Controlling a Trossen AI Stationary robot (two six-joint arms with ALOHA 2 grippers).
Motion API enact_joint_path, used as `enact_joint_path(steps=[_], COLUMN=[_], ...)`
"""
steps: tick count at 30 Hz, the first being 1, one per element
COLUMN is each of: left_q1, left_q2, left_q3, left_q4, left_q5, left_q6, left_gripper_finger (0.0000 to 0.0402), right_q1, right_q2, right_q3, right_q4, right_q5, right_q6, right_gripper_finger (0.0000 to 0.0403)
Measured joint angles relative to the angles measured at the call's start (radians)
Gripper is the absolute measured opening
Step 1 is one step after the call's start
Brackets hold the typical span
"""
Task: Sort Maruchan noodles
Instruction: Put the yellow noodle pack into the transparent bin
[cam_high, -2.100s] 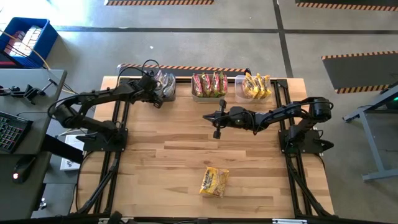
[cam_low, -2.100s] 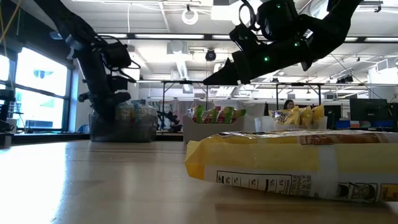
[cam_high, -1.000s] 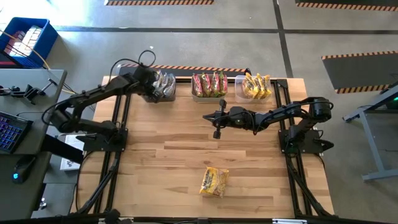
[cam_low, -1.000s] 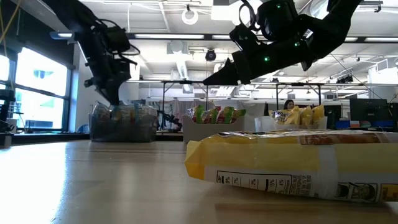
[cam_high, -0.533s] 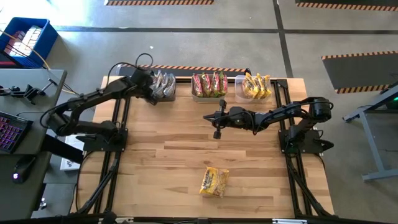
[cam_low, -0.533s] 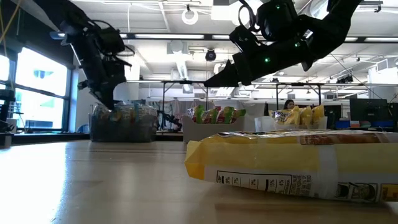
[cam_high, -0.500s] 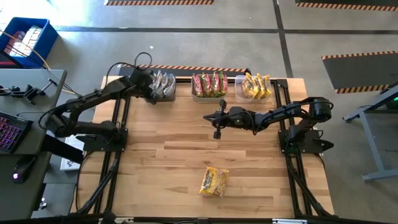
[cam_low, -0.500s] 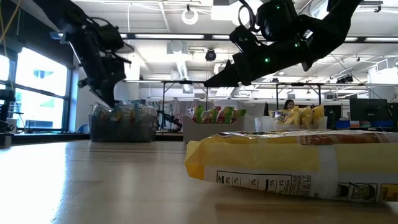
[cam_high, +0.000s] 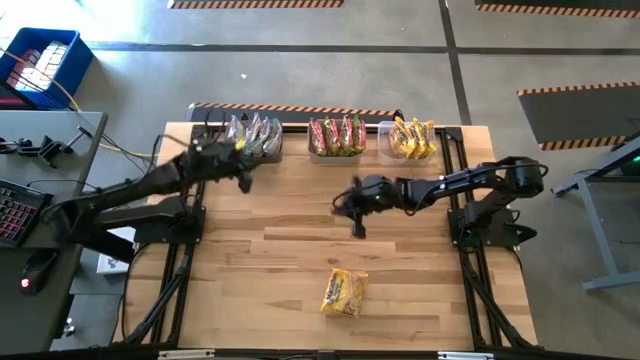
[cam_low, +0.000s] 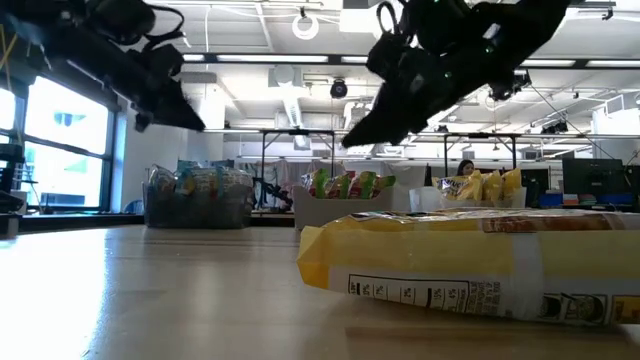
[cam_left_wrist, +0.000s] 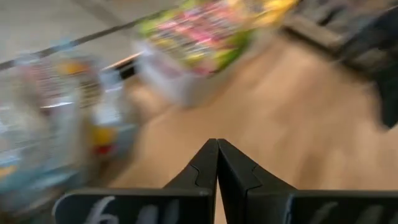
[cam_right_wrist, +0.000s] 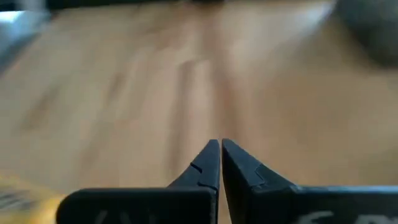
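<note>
Since only one noodle packet (cam_high: 344, 292) is lying loose on the surface (cam_high: 300, 240), the step in hand looks to me like going for that last one, and the right gripper (cam_high: 357, 226) seems the likelier one to do it. Its jaws are clenched tight with nothing between them, you can see the two fingertips pressed together in the right wrist view, so the first thing I'd want is for them to spread wide before coming down. The packet is flat and crinkly, so I'd pinch it across the short side near an edge, low against the wood, otherwise the plastic will probably just slide away.

Where it sits: in the high view the packet is around 6 o'clock from the right jaws, well apart, down near the front of the surface. In the right wrist view there's a yellow smear at the corner which I think is that same packet, but it's too blurred to swear by.

The left gripper (cam_high: 244, 180) is also clenched and empty, hanging just beside the left bin (cam_high: 252, 134), the one with the greyish packets. The packet is at roughly 5 o'clock from it and farther off.

The other two bins along the back edge are already stocked: the middle bin (cam_high: 336, 153) with pink and green packets, the right bin (cam_high: 385, 130) with yellow ones. Since the loose packet is mostly yellow, my guess is it belongs in the right one.
</note>
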Motion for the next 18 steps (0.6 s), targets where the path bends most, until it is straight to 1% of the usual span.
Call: enact_joint_path(steps=[4,7,9,11,13,18], left_q1=[-0.110,-0.181,-0.218,-0.247,-0.269,-0.307], left_q2=[-0.001,0.024,0.042,0.062,0.076,0.115], left_q3=[-0.147,-0.231,-0.275,-0.294,-0.301,-0.302], left_q4=[0.343,0.592,0.712,0.779,0.797,0.796], left_q5=[0.067,0.078,0.078,0.078,0.075,0.047], left_q6=[-0.051,-0.052,-0.052,-0.047,-0.037,-0.004], left_gripper_finger=[0.0000,0.0000,0.0000,0.0000,0.0000,0.0000], right_q1=[0.041,0.085,0.112,0.132,0.147,0.175], right_q2=[0.047,0.070,0.078,0.079,0.079,0.095], right_q3=[0.031,0.062,0.091,0.115,0.130,0.137], right_q4=[-0.110,-0.201,-0.273,-0.339,-0.363,-0.334], right_q5=[-0.221,-0.305,-0.333,-0.354,-0.364,-0.362], right_q6=[0.117,0.186,0.222,0.271,0.333,0.474], right_gripper_finger=[0.0000,0.0011,0.0033,0.0064,0.0100,0.0187])
